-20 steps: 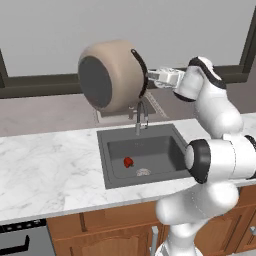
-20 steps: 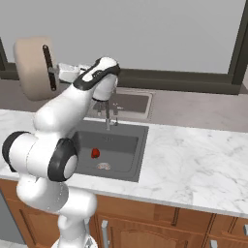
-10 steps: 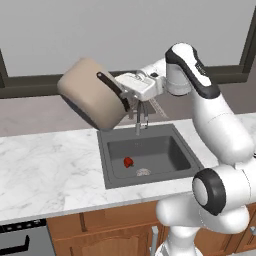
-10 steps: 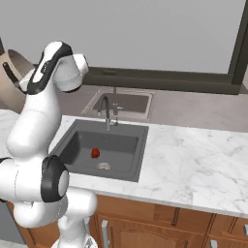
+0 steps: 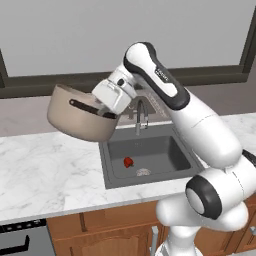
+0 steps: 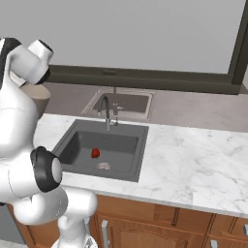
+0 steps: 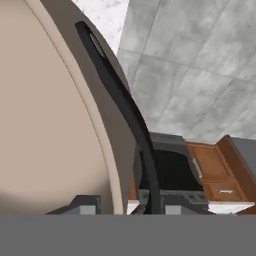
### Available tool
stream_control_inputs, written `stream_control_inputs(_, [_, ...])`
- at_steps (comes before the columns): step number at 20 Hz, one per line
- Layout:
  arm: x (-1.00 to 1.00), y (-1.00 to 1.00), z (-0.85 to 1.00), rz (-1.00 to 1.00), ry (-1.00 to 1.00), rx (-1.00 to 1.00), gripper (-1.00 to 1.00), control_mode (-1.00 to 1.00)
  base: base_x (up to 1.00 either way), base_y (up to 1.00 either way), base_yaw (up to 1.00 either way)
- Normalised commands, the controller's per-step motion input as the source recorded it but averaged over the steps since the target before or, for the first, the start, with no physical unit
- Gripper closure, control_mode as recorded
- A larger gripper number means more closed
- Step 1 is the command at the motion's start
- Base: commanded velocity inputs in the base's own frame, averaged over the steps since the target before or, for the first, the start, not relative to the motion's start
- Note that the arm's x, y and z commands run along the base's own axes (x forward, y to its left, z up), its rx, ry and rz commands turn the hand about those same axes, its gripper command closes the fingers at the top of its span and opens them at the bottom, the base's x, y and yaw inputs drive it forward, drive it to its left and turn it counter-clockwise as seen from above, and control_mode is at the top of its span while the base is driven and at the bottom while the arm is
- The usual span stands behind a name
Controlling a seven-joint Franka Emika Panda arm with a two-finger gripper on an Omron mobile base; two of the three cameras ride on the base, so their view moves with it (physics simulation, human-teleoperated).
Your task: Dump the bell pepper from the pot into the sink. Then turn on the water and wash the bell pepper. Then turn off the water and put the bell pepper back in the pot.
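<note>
The beige pot [image 5: 77, 120] hangs tilted, mouth up, above the counter just left of the sink [image 5: 165, 150]. My gripper [image 5: 107, 107] is shut on its right rim by the dark handle. In the hand view the pot's wall [image 7: 50, 125] and its dark handle [image 7: 125, 110] run up close in front of my gripper [image 7: 130, 204]. The small red bell pepper [image 5: 128, 161] lies on the sink floor beside the round drain [image 5: 143, 172]. From the right base I see the bell pepper [image 6: 95, 153] in the sink [image 6: 121, 143], and a slice of the pot [image 6: 38, 95] behind the arm.
The curved faucet [image 5: 140, 112] stands behind the basin, with no water running from it. A smaller, paler basin [image 6: 123, 102] lies behind the faucet [image 6: 105, 111]. White marble counter [image 5: 45, 170] spreads to both sides. A dark window ledge [image 6: 145, 77] runs along the back.
The pot has swung from lying on its side high above the sink to mouth-up, lower and left of it over the counter. The bell pepper has not moved.
</note>
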Motion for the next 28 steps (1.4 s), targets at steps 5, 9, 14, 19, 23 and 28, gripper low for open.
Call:
stream_control_inputs(5, [-0.02, 0.38, -0.63, 0.0, -0.01, -0.34, 1.0, -1.0, 0.0, 0.0, 0.0])
stream_control_inputs(9, [-0.05, 0.36, -0.53, 0.0, -0.03, -0.22, 1.0, -1.0, 0.0, 0.0, 0.0])
stream_control_inputs(14, [-0.03, 0.35, -0.49, 0.0, -0.04, -0.12, 1.0, -1.0, 0.0, 0.0, 0.0])
stream_control_inputs(19, [0.0, 0.3, -0.51, 0.0, 0.0, -0.07, 1.0, -1.0, 0.0, 0.0, 0.0])
stream_control_inputs(23, [0.0, 0.19, -0.53, 0.0, -0.03, -0.01, 1.0, -1.0, 0.0, 0.0, 0.0])
stream_control_inputs(28, [0.0, 0.09, -0.56, 0.0, -0.07, 0.0, 1.0, -1.0, 0.0, 0.0, 0.0])
